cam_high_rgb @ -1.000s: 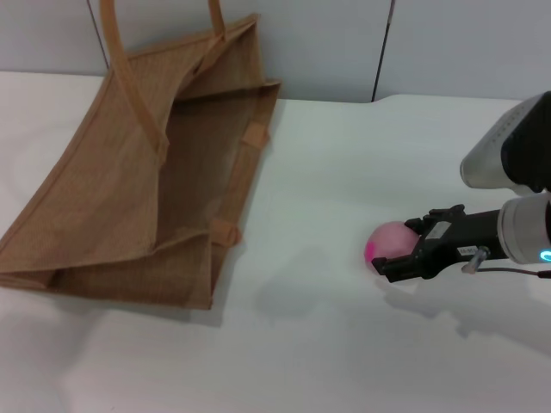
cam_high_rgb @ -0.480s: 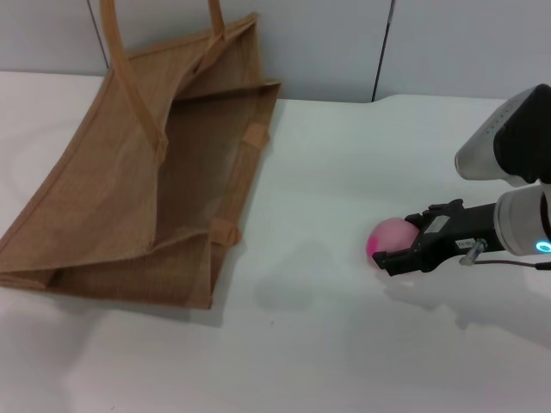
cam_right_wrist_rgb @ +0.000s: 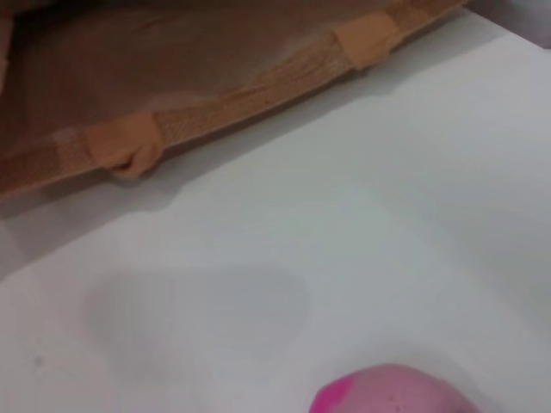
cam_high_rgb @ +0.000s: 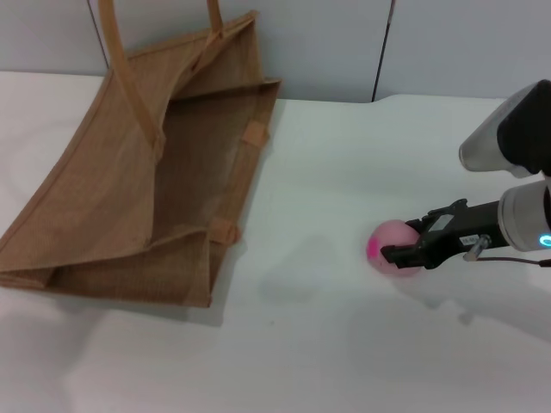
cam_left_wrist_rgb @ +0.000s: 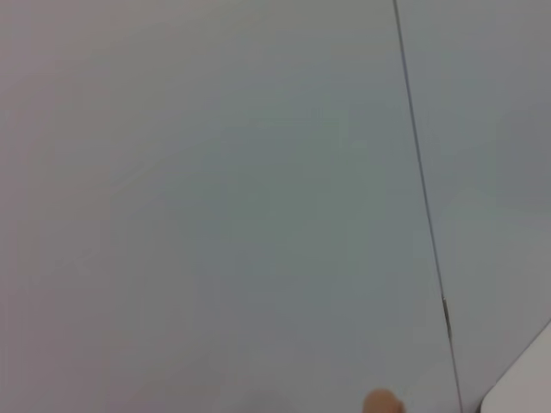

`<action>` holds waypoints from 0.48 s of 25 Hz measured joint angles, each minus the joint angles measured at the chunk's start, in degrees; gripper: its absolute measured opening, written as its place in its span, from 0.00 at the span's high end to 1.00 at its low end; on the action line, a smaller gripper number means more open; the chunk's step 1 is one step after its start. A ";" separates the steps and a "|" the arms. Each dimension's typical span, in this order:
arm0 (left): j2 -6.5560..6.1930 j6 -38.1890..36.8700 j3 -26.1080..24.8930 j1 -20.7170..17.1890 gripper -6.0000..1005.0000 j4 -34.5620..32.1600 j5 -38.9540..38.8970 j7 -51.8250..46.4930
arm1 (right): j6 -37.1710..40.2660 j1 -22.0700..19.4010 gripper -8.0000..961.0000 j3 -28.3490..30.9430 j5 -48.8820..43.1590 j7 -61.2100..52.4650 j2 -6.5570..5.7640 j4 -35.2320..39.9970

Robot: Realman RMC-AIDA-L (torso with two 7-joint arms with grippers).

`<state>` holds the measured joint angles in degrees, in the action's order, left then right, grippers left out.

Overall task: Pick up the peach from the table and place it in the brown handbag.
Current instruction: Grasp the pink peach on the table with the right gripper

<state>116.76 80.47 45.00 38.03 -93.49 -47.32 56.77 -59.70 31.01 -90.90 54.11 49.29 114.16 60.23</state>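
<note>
I am closing the right tool (cam_high_rgb: 398, 255) around the peach (cam_high_rgb: 392, 247), gripped but not yet lifted off the desk (cam_high_rgb: 327, 344), well apart from the brown handbag (cam_high_rgb: 146, 189), so carrying and dropping are left.

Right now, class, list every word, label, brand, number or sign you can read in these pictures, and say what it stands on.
None can be read.
Tan-brown woven jute handbag: no print or label shows.
Small round pale-pink peach: no sticker.
Plain white table: no marks.
Right gripper at the peach: only a small glowing blue light behind it, no legible text.
</note>
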 joint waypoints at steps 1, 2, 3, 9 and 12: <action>0.00 0.00 0.00 0.00 0.89 -0.01 0.01 0.00 | -0.03 0.03 0.34 0.33 -0.01 -0.11 0.04 -0.04; 0.00 -0.01 0.02 -0.01 0.89 -0.01 0.01 0.00 | -0.07 0.03 0.36 0.57 -0.01 -0.20 0.06 0.03; 0.01 -0.01 0.04 -0.04 0.89 -0.04 0.02 0.00 | -0.08 0.03 0.39 0.72 -0.03 -0.31 0.08 0.20; 0.04 -0.23 0.34 -0.03 0.89 -0.28 -0.15 0.00 | 0.31 0.10 0.42 1.04 -0.05 -0.46 0.30 3.32; 0.05 -0.99 1.62 0.13 0.89 -0.59 -0.44 -0.34 | 0.55 0.64 0.43 1.08 0.12 -0.47 0.73 6.13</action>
<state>116.81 79.48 46.62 38.16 -94.07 -47.76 56.43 -59.15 31.65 -89.82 54.23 48.82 114.89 66.36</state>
